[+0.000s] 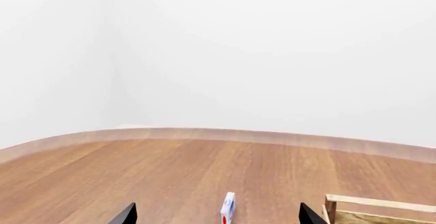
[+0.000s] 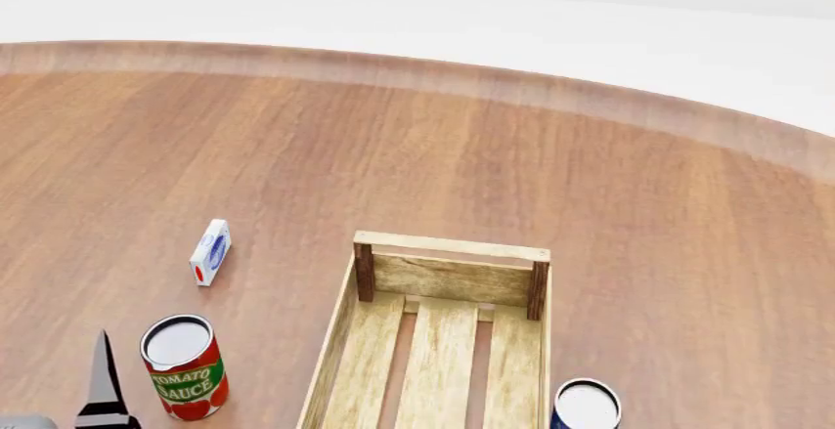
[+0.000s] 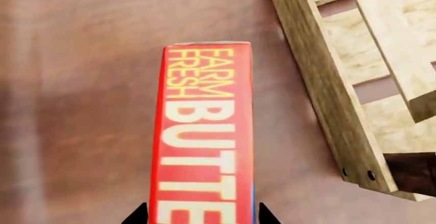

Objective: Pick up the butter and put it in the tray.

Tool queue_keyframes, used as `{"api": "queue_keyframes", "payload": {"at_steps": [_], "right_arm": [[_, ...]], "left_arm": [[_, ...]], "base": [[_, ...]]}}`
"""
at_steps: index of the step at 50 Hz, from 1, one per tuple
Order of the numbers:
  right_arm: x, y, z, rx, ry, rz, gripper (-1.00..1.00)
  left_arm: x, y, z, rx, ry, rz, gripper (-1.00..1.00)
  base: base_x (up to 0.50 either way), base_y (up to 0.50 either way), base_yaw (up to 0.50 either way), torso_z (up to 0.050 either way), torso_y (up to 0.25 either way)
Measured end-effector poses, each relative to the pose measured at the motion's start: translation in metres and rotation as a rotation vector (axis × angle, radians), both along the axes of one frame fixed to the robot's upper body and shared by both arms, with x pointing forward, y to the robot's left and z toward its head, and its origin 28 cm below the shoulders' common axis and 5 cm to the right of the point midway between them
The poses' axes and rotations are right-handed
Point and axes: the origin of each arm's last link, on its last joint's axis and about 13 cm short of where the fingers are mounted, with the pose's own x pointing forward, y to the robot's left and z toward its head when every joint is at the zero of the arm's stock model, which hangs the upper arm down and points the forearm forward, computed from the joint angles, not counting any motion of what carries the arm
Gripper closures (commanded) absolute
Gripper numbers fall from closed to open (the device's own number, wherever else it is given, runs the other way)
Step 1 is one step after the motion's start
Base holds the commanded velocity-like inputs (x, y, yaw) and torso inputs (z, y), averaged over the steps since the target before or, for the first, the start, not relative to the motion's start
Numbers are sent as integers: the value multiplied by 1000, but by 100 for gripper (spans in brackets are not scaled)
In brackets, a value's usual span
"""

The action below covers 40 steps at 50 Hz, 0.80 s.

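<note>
In the right wrist view the butter (image 3: 204,137), a red-orange carton with pale "FARM FRESH BUTTER" lettering, lies lengthwise between the two black fingertips of my right gripper (image 3: 201,216). The tips press against its long sides. It hangs over the wooden table just beside a corner of the tray (image 3: 327,86). The tray (image 2: 451,249) is a light-wood slatted crate with dark corner posts, empty where it shows. My left gripper (image 1: 218,215) is open with wide-set tips and nothing in it. One of its fingers (image 2: 102,375) shows at the head view's lower left. The head view shows neither the butter nor the right gripper.
A small white-and-blue box with a red end (image 2: 210,251) stands left of the tray, ahead of the left gripper (image 1: 228,209). A tomato sauce can (image 2: 186,365) stands near the left finger. A dark blue can (image 2: 588,407) sits at the tray's right side. The table's curved far edge (image 2: 431,69) meets white surroundings.
</note>
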Motion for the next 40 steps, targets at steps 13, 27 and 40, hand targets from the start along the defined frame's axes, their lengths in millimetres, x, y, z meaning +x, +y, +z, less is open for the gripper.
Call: {"api": "queue_keyframes", "payload": {"at_steps": [13, 27, 40], "right_arm": [[-10, -1, 10, -8, 0, 12, 100], [-35, -3, 39, -9, -62, 36, 100], [-54, -9, 60, -10, -110, 69, 100]], "left_arm": [[0, -1, 0, 2, 0, -3, -100], [-1, -2, -1, 4, 1, -7, -100], [-2, -2, 0, 4, -1, -7, -100]], "base": [[0, 0, 0, 0, 0], [0, 0, 0, 0, 1], [0, 0, 0, 0, 0]]}}
